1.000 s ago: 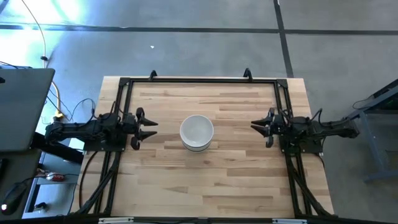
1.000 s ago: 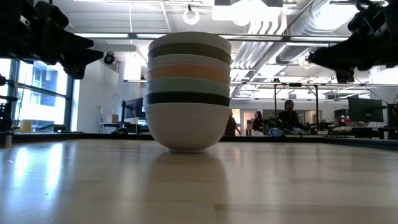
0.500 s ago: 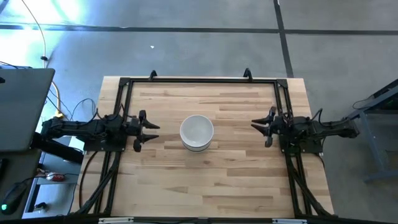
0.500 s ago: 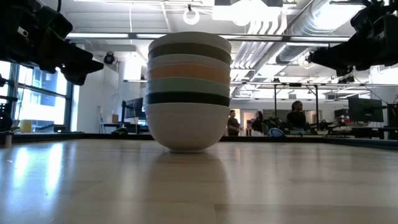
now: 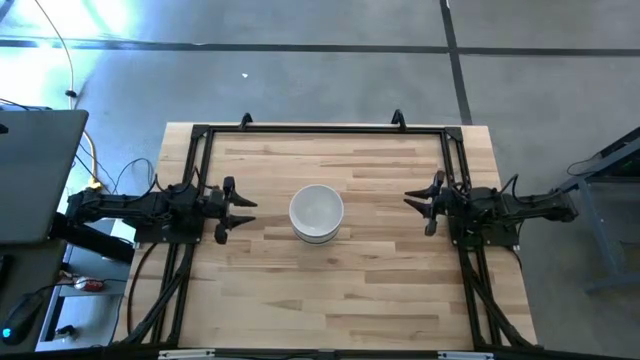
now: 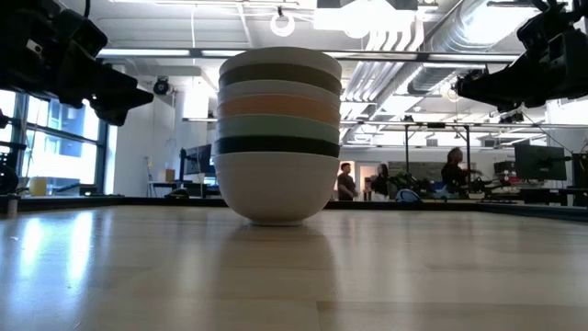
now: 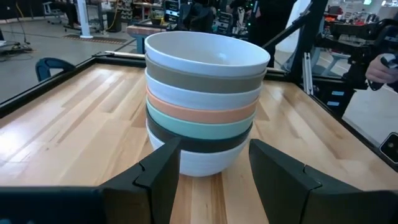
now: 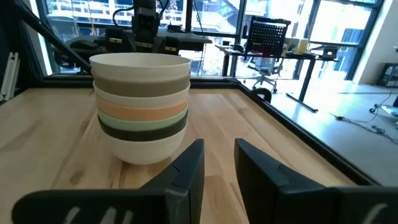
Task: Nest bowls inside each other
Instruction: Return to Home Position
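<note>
Seven bowls stand nested in one stack (image 5: 317, 213) at the table's middle. From the top they are white, olive-grey, white, peach-orange, mint green, black and white (image 6: 278, 138). The bottom white bowl's base (image 6: 276, 217) rests on the wood. My left gripper (image 5: 246, 211) hovers open to the stack's left and points at it; its fingers (image 7: 163, 177) stand apart in front of the stack (image 7: 202, 99). My right gripper (image 5: 414, 212) hovers open to the stack's right, with a narrower gap, and faces the stack (image 8: 142, 106). Neither gripper touches a bowl.
The wooden table (image 5: 380, 290) has bare boards on every side of the stack. A black metal frame (image 5: 320, 130) runs along its far and side edges. A laptop (image 5: 35, 170) and cables lie off the left edge. People move in the room far behind (image 6: 455, 170).
My left gripper has sunk a little in the low view and has then kept still. The stack has not moved, and my right gripper has turned slightly. People in the background have walked toward the right.
</note>
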